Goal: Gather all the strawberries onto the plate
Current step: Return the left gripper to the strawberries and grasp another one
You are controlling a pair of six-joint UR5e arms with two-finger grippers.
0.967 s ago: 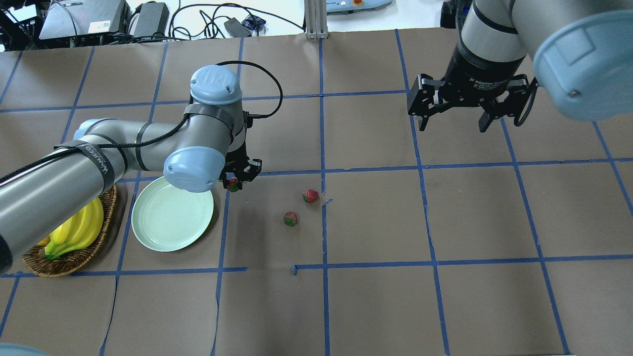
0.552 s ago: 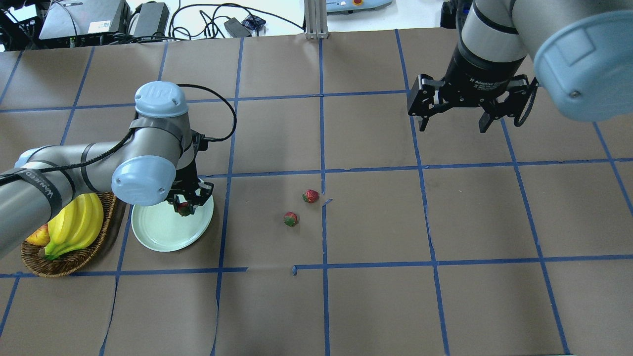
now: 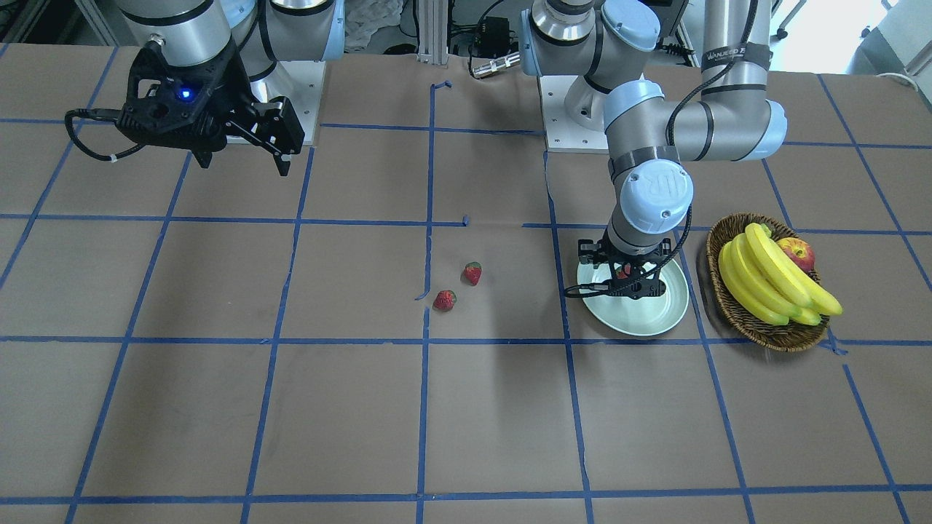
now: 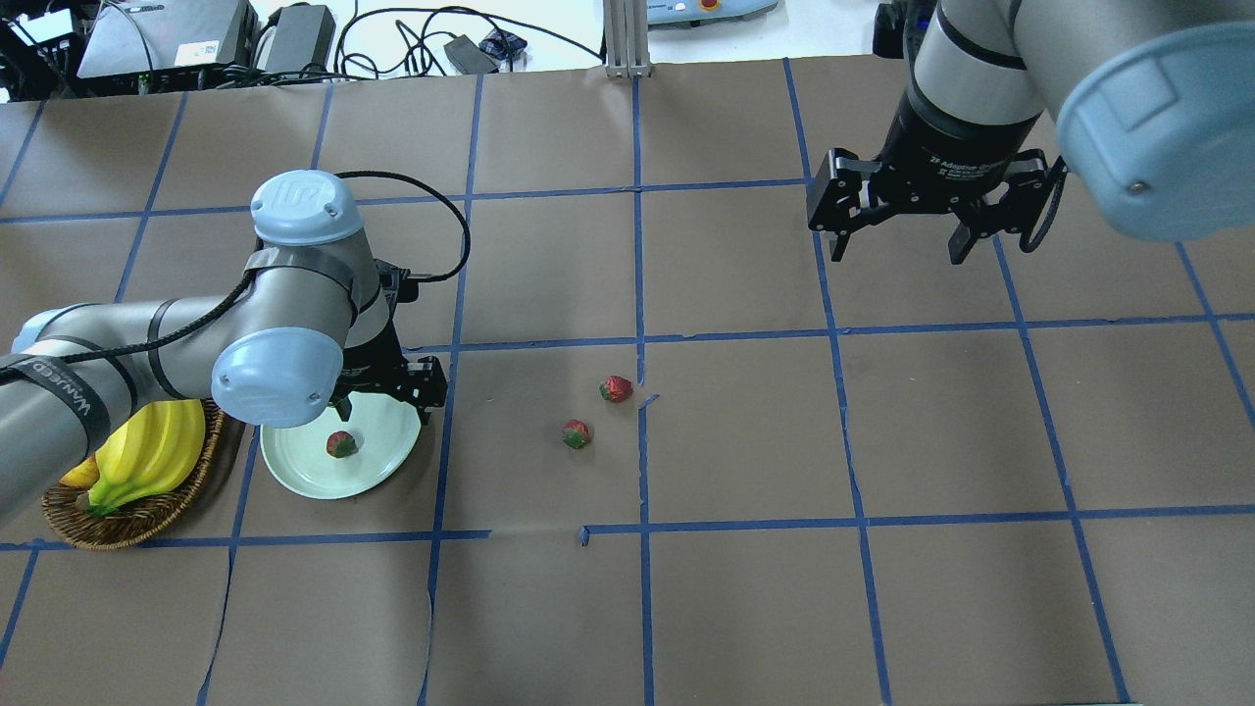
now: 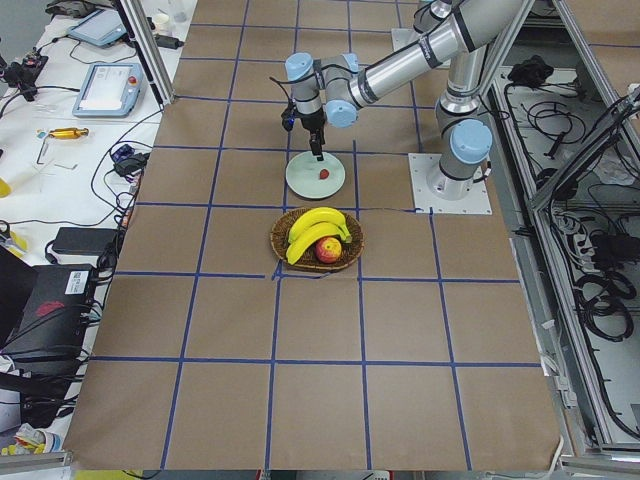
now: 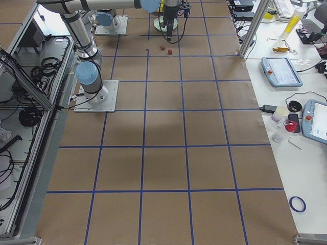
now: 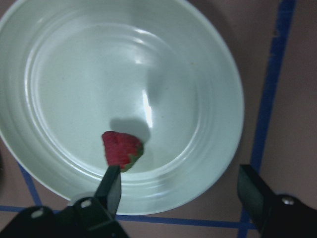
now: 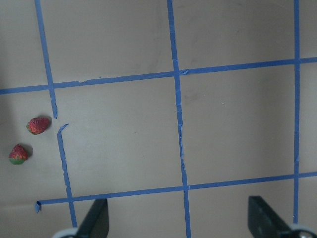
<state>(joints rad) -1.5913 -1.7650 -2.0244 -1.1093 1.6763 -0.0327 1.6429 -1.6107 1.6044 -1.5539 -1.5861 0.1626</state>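
One strawberry (image 4: 340, 444) lies on the pale green plate (image 4: 299, 463), loose, just in front of the plate's middle. My left gripper (image 4: 385, 397) hangs open just above the plate's far right part, empty. In the left wrist view the strawberry (image 7: 122, 150) lies on the plate (image 7: 99, 74) just beyond one fingertip (image 7: 111, 181). Two more strawberries (image 4: 616, 388) (image 4: 576, 433) lie on the brown paper to the plate's right, near the table's middle. My right gripper (image 4: 897, 250) is open and empty, high over the far right. Its wrist view shows both loose strawberries (image 8: 38, 125) (image 8: 18, 154).
A brown wicker basket (image 4: 127, 525) with bananas (image 4: 147, 451) and an apple (image 3: 797, 253) stands right beside the plate, on its left in the overhead view. Blue tape lines grid the brown paper. Cables and boxes lie beyond the far edge.
My left gripper carried a strawberry leftward from beside the plate to over it, then opened. The strawberry now lies on the plate. The right arm has not moved.
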